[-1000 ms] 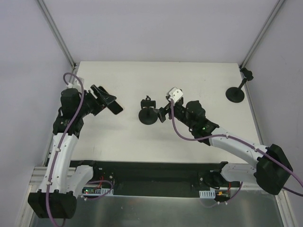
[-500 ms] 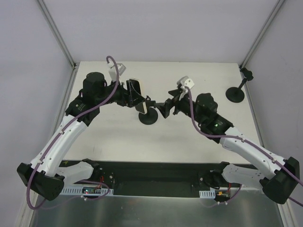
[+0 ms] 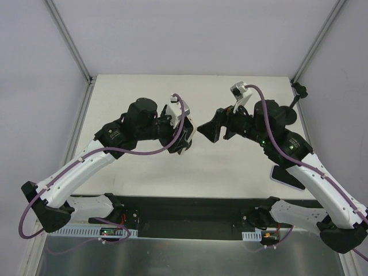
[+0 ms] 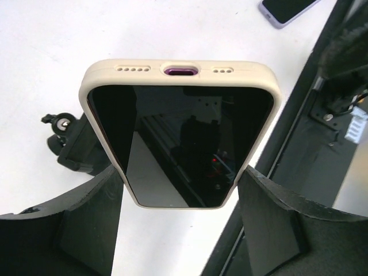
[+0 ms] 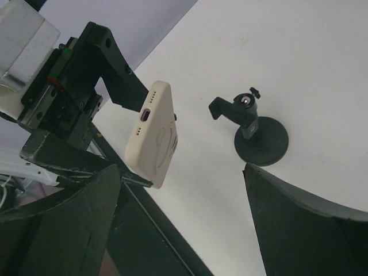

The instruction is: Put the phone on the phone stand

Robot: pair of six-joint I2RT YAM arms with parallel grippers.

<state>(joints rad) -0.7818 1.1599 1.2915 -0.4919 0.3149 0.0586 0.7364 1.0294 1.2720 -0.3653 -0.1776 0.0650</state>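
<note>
1. The step in hand is the carry: the phone [image 4: 184, 132] is up off the tabletop [image 3: 144, 92] and has not yet reached the phone stand [image 5: 256, 135].
2. The left hand [image 3: 185, 138] is clamped on the phone. Its dark fingers [image 4: 92, 224] press the two long edges of the cream case, the dark screen faces the wrist camera, and the charging-port end points up toward that camera.
3. The right hand [image 3: 207, 131] is spread wide with nothing between its fingers. It hovers just beside the left hand, facing the phone.
4. From the right wrist, the phone hangs in the air to one side of the stand and clearly apart from it. The stand sits upright on its round base on the tabletop, with its small clamp head on top.
5. From the left wrist, the stand shows to the left of the phone, partly behind one finger.
6. A second phone [image 4: 287, 7] in a lavender case lies flat on the tabletop, well apart from the stand.
7. Next, I judge, the right hand must take the phone from the left, bring it over the clamp head, line the back of the case up with it and lower it gently. The head is small, so a slight tilt could tip the stand.
8. The freed left hand could steady the base.
</note>
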